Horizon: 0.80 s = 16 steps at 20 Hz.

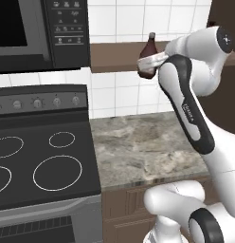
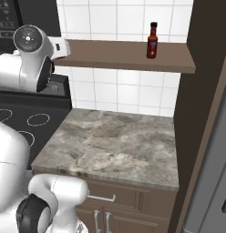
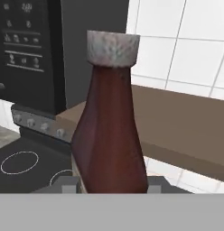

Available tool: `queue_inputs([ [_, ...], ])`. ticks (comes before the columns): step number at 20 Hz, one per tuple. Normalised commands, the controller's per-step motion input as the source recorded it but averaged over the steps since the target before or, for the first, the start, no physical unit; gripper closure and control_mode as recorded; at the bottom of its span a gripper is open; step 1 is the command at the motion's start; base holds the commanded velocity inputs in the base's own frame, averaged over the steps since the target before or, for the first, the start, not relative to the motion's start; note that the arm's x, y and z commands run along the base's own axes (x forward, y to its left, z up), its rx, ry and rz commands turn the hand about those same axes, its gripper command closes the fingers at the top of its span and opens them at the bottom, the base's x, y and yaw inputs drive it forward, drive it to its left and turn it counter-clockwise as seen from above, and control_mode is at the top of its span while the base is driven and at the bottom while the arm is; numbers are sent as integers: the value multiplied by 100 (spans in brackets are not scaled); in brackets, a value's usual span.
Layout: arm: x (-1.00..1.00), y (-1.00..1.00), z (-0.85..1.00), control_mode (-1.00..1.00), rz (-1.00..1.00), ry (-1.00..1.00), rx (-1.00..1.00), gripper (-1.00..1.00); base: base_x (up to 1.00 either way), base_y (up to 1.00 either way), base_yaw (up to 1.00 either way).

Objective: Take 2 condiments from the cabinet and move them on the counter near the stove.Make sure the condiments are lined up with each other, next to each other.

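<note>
Maroon bottle (image 3: 111,131) clamped upright in gripper (image 3: 111,182) by shelf (image 2: 128,57) edge; keep it vertical, lower w/ care to counter (image 1: 138,147) beside stove (image 1: 43,161).

Maroon bottle (image 3: 111,135): smooth, slightly glossy, plastic or glass cannot be told; cap pale grey, speckled, matt. Red-orange bottle (image 2: 152,44): glossy body, black cap. Shelf (image 2: 128,57): brown wood, matt, flat finish; side panel (image 2: 201,91) darker brown wood. Surface (image 1: 143,147): grey-beige marbled stone, low sheen, rounded front edge. Stove (image 1: 39,161): black glass top, smooth, white ring outlines; grey metal-look front. Wall tiles (image 2: 119,20): white, smooth. Drawer fronts (image 2: 128,200): brown wood with pale metal-look handles.
</note>
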Motion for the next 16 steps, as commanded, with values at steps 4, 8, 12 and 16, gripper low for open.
queue_inputs([
  [4, -99, 5, -55, -100, 22, -3, 0, 100, 0, 0, 0],
  [8, -95, 8, -62, -100, 23, 0, 0, 100, 0, 0, 0],
  [12, -47, 13, -74, -100, 16, 0, 0, 100, 0, 0, 0],
  [16, 8, 0, -64, -100, 10, 1, 0, 100, 0, 0, 0],
])
